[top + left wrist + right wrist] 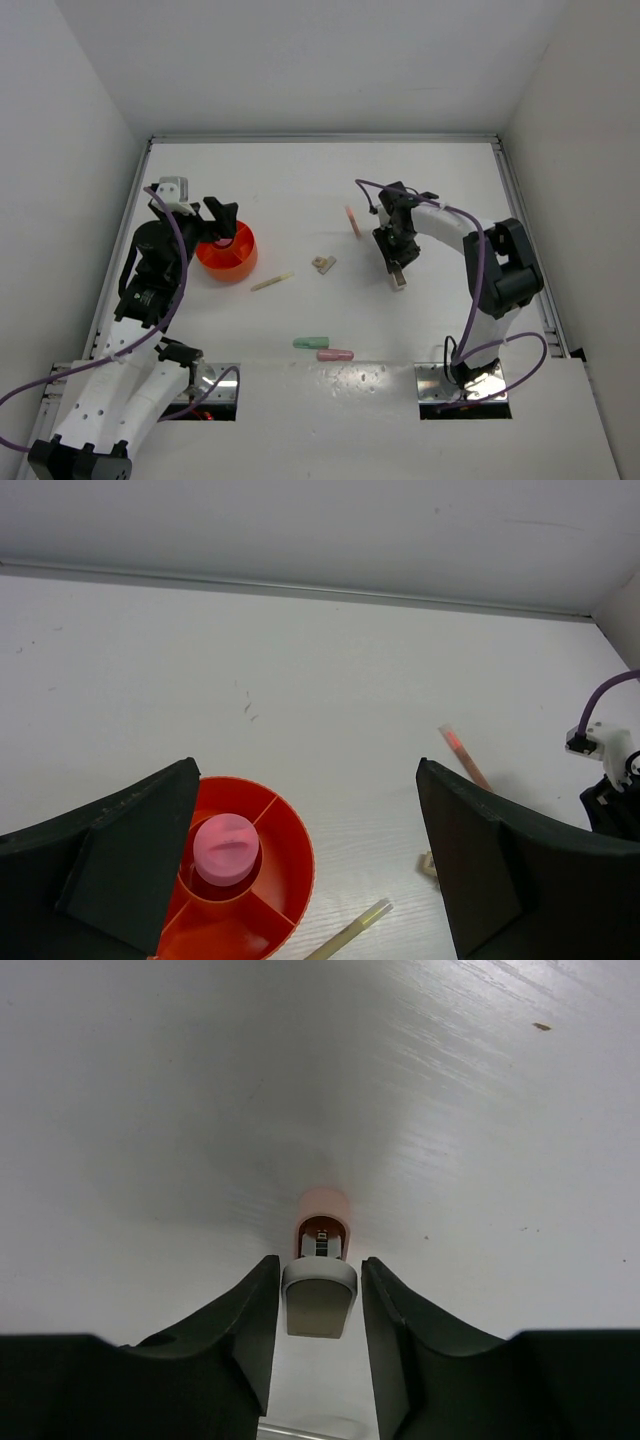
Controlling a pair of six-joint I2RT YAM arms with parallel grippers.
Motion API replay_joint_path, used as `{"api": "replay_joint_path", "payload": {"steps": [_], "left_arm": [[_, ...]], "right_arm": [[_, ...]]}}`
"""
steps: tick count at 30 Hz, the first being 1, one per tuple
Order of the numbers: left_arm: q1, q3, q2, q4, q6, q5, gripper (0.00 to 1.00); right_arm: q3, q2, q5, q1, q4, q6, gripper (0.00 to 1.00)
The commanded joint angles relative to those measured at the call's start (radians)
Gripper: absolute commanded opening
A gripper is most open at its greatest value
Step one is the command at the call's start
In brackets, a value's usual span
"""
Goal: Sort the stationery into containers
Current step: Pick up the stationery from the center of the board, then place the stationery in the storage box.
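Top view: left gripper hung over the orange tub near the left edge of the table. Right gripper pointed down mid-table with open room around it. Pink stick, beige block, yellow stick, green bar and pink bar lay loose. Left wrist: jaws released wide, and the pink-capped tube stood in the tub's centre cell, partly visible from top. Right wrist: clenched on a small pale-capped piece.

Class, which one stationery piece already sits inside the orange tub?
The pink-capped tube, standing in the centre compartment of the orange tub; every other visible piece is outside it.
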Motion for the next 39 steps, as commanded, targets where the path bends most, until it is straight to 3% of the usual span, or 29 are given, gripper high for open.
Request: {"api": "replay_joint_path", "payload": {"steps": [1, 6, 9, 12, 18, 25, 30, 39], "left_arm": [[-0.005, 0.043, -0.010, 0.032, 0.012, 0.014, 0.96], [-0.005, 0.043, -0.010, 0.032, 0.012, 0.014, 0.96], [-0.005, 0.043, -0.010, 0.032, 0.012, 0.005, 0.96], [-0.005, 0.043, -0.019, 0.032, 0.012, 0.005, 0.96], [-0.005, 0.043, -0.028, 0.032, 0.021, -0.019, 0.96], [-0.005, 0.043, -0.039, 0.032, 0.021, -0.049, 0.96], [-0.005, 0.043, -0.039, 0.032, 0.021, -0.067, 0.96], [-0.005, 0.034, -0.057, 0.041, 0.030, -0.125, 0.96]], "right_arm": [[-0.008, -0.009, -0.002, -0.007, -0.002, 0.020, 0.37], [-0.017, -0.018, -0.002, -0.007, -0.002, 0.020, 0.30], [-0.017, -0.018, -0.031, -0.007, -0.020, 0.020, 0.15], [0.035, -0.064, -0.107, -0.007, -0.020, -0.011, 0.07], [0.285, -0.077, -0.534, 0.013, -0.065, -0.089, 0.00], [0.557, 0.084, -0.854, 0.087, 0.079, 0.172, 0.00], [0.598, 0.160, -0.846, 0.173, 0.324, 0.400, 0.00], [0.765, 0.308, -0.527, 0.330, 0.490, 0.606, 0.00]]}}
